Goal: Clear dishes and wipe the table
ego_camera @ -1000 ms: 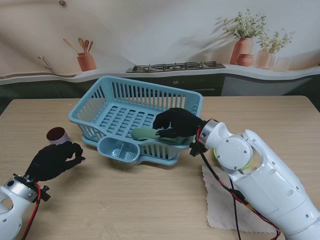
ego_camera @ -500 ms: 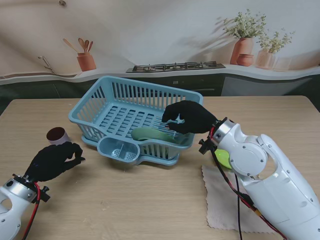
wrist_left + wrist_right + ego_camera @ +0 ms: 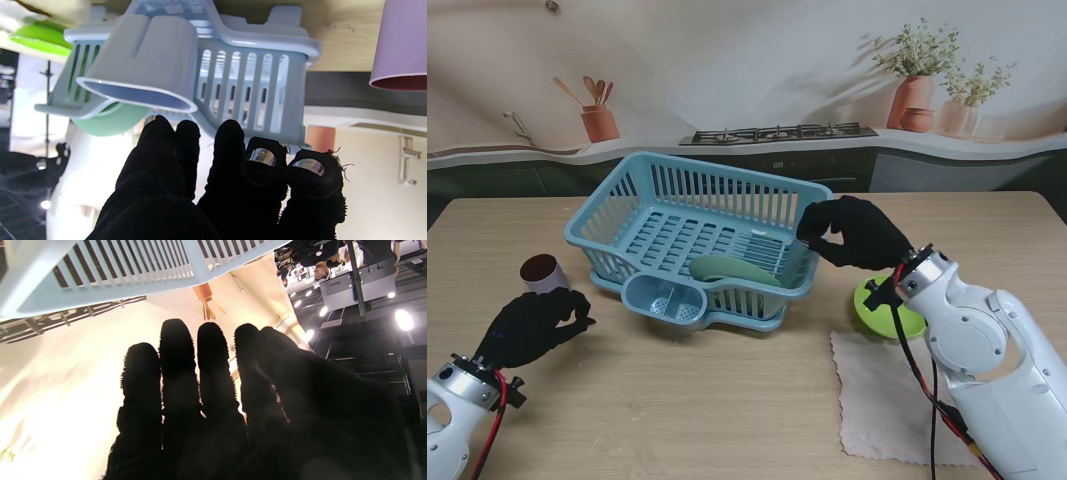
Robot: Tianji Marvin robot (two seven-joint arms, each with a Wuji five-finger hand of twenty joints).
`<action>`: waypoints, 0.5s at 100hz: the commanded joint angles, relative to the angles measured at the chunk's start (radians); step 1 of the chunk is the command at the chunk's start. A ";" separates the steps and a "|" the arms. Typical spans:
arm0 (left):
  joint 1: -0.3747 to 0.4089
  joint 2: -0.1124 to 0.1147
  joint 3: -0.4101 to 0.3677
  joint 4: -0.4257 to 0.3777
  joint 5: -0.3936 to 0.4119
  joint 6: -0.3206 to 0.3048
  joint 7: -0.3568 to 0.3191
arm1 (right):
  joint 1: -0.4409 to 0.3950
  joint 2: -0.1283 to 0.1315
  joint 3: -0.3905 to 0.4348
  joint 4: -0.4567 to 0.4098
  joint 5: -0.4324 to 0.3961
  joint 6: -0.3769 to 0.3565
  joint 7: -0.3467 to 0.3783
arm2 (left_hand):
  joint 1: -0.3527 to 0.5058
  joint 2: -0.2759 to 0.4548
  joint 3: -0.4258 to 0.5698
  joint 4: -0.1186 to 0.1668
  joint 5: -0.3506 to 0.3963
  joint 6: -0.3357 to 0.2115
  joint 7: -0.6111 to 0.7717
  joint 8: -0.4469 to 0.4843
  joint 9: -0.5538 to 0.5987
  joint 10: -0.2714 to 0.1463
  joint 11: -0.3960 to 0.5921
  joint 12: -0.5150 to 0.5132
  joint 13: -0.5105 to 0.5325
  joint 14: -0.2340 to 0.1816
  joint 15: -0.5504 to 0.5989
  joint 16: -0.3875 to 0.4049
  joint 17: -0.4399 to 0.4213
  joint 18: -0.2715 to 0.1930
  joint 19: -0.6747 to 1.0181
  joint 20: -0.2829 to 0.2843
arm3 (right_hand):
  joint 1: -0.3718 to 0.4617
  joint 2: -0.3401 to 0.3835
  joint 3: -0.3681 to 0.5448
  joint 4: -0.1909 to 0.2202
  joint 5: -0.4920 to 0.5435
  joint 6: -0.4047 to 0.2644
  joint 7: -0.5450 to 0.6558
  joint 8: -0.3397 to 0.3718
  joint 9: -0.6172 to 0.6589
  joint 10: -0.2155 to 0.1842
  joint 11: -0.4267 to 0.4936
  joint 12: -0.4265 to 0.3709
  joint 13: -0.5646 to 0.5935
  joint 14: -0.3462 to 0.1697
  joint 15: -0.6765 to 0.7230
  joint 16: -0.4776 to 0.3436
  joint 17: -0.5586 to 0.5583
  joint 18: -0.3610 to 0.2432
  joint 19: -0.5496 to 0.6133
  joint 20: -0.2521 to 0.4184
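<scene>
Pale-blue slatted plastic dish rack (image 3: 689, 222) holds a sage-green dish (image 3: 727, 268) at its near right. Right hand (image 3: 852, 232), empty, fingers curled together, hovers by the rack's right corner. Left hand (image 3: 532, 325), loosely curled and empty, sits beside a mauve cup (image 3: 542, 271). Lime-green plate (image 3: 882, 305) touches a white cloth (image 3: 889, 400).

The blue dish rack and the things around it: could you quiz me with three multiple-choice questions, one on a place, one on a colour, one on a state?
1. Where is the pale green dish?
A. inside the blue dish rack
B. on the cloth
C. in a robot hand

2. What colour is the plate beside the rack?
A. red
B. bright green
C. white

3. What is the right robot hand holding?
A. the cup
B. the cloth
C. nothing

Answers: 1 A, it leans against the rack's near side. 2 B, lime green shows by the right wrist. 3 C, its fingers curl over the rack's corner, empty.
</scene>
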 commanded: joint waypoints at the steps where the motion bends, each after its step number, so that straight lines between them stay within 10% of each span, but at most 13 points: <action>1: 0.005 -0.005 0.004 0.006 0.001 0.003 -0.002 | -0.031 0.002 0.025 -0.002 -0.007 -0.015 -0.007 | 0.048 0.054 -0.020 -0.004 -0.011 0.002 0.006 -0.015 -0.034 0.041 -0.018 -0.031 -0.031 0.045 -0.025 -0.030 -0.031 0.052 -0.043 0.000 | 0.045 0.034 -0.003 -0.009 -0.013 -0.018 0.020 0.006 0.008 -0.010 0.018 0.007 0.012 -0.005 0.023 0.013 0.001 -0.028 0.031 0.013; 50: 0.002 -0.006 0.021 0.046 -0.004 0.021 0.014 | -0.134 -0.011 0.147 0.072 -0.139 -0.087 -0.139 | 0.062 0.028 -0.018 -0.001 -0.001 0.004 -0.174 -0.222 -0.097 0.031 -0.246 -0.247 -0.200 0.145 -0.382 -0.236 -0.242 0.082 -0.256 -0.260 | 0.047 0.033 -0.001 -0.008 -0.011 -0.017 0.024 0.002 0.010 -0.010 0.020 0.004 0.011 -0.004 0.023 0.012 -0.001 -0.025 0.030 0.014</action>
